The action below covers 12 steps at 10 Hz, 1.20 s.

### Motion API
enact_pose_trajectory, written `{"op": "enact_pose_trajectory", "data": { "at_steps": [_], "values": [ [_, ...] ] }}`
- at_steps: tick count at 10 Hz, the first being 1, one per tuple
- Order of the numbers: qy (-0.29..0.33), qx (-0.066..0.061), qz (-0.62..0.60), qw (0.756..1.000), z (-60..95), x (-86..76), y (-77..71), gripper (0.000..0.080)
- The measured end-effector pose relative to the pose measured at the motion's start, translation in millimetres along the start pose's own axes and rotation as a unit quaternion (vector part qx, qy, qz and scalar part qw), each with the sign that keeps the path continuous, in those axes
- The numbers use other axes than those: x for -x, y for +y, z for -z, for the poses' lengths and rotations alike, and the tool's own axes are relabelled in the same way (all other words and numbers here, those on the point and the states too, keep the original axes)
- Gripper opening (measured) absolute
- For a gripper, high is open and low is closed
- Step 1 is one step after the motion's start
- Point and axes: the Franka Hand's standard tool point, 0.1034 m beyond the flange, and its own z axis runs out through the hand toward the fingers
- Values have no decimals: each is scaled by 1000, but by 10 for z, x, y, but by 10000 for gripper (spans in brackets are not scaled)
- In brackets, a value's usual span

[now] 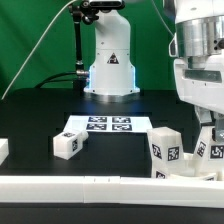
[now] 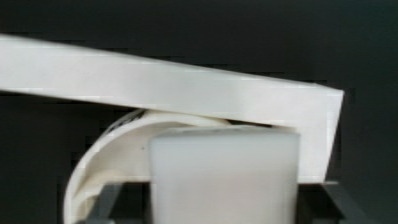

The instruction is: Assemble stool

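My gripper (image 1: 206,136) comes down at the exterior view's right and is shut on a white stool leg (image 1: 207,154) with a black-and-white tag, held upright close to the front border bar. In the wrist view the leg (image 2: 221,170) fills the space between the jaws of the gripper (image 2: 222,208). A curved white rim (image 2: 103,165) shows right beside it, apparently the round seat. A second tagged leg (image 1: 165,152) stands just to the left of the held one. A third leg (image 1: 68,145) lies further left on the black table.
The marker board (image 1: 108,125) lies in the middle in front of the robot base (image 1: 108,60). A long white border bar (image 1: 100,186) runs along the front and crosses the wrist view (image 2: 178,80). Another white piece (image 1: 3,150) sits at the far left edge.
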Motion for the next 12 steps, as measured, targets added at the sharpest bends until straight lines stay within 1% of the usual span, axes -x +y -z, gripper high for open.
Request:
{"op": "enact_pose_trajectory", "data": {
  "at_steps": [3,4,6,7,8,10,11,12],
  "values": [
    [-5,-1,-92,996,-6,15,3,338],
    [-13,-17,-154,988,-6,-7,-14,338],
    [-29,-58,-280,958,2,-47,-7,338],
    [-36,-68,-331,940,0,-19,-1,338],
    [-41,-73,-353,932,0,-10,0,338],
    [-49,-72,-379,921,0,-22,9,338],
    [-52,-71,-389,917,-8,-9,20,393],
    [-53,-71,-384,919,-13,5,26,554]
  ]
}}
